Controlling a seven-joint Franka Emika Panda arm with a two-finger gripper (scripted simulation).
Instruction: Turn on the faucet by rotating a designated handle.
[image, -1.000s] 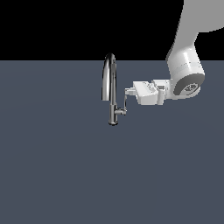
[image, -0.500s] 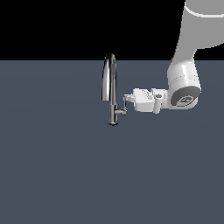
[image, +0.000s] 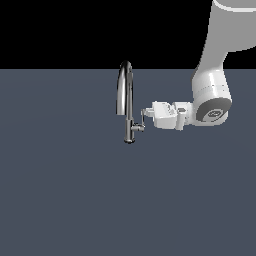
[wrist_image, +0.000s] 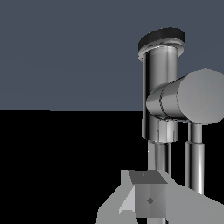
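Handle (image: 142, 121) sits right at your gripper (image: 145, 114) tips, toward the exterior view's left, upright off the faucet (image: 128, 102) stem; whether the gripper grips it, you cannot tell.

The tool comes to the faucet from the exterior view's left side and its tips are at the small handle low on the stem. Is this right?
Not quite. The exterior view shows the tool coming from the right side, not the left. Its tips are indeed at the small handle, low on the stem of the faucet.
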